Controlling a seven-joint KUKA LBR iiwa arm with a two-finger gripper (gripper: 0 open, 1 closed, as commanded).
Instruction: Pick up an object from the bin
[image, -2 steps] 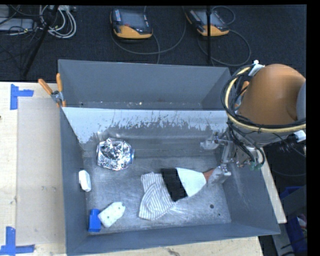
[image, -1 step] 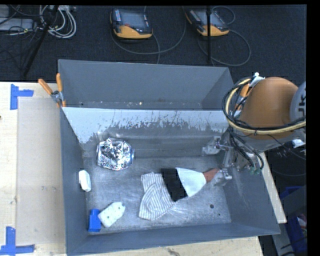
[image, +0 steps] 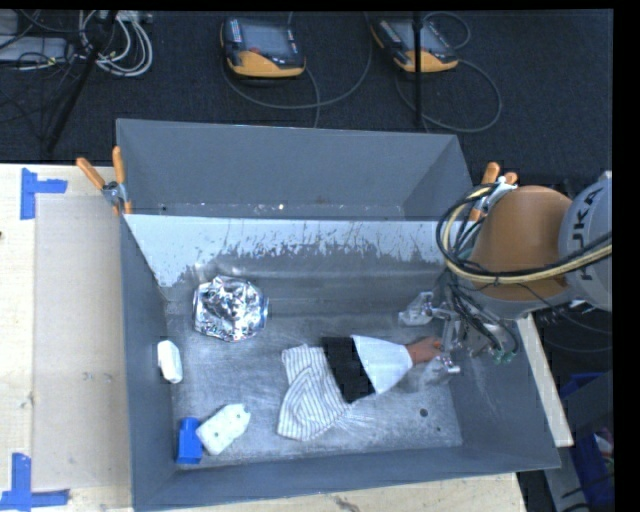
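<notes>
Grey metal bin (image: 300, 200), with the hand (image: 440, 352) low at centre right of the frame. A white-and-black thing (image: 365, 365) lies on the bin floor just left of the hand. Its long axis runs left to right, its reddish-brown end points into the hand, and its other end overlaps a striped cloth (image: 305, 395). Whether the hand is clenched or released cannot be told. The arm (image: 590, 220) bears partial lettering, "KU".

A dark carpeted floor (image: 340, 100) is seen at the top, on which looped cables (image: 122, 42) and two yellow-and-black handheld devices (image: 262, 48) are laid.
</notes>
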